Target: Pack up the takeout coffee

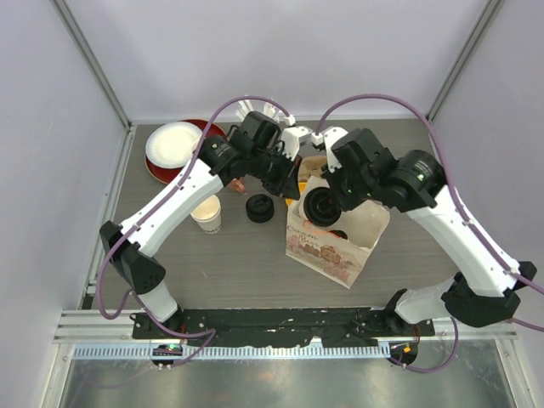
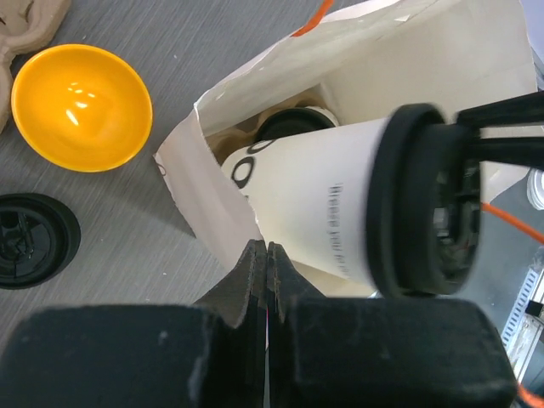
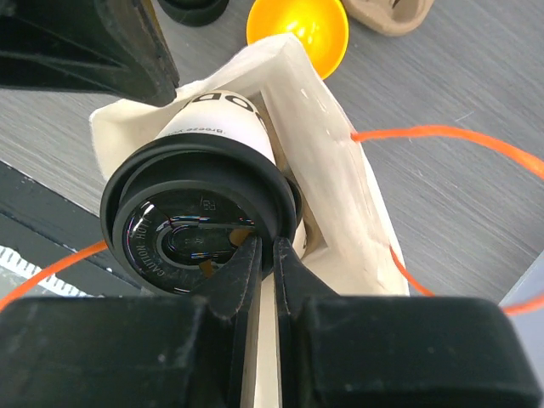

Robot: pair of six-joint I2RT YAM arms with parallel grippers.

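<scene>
Left pincer (image 2: 266, 248): matte black fingers pressed together, nipping creased rim of cream printed paper bag (image 2: 408, 51); right pincer (image 3: 268, 246): nearly closed, clamping glossy rim of round black plastic lid (image 3: 195, 229) on tapered cream paper cup (image 3: 225, 127), tilted ahead of fingertips, base inside bag mouth; lidless second cream paper cup (image 1: 206, 214) well apart from both pincers.

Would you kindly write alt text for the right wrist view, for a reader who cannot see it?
The right claw pinches the black lid of a cream paper cup that lies tilted in the mouth of a paper bag. An orange bowl sits on the grey table beyond, and an orange cord crosses the view.
</scene>
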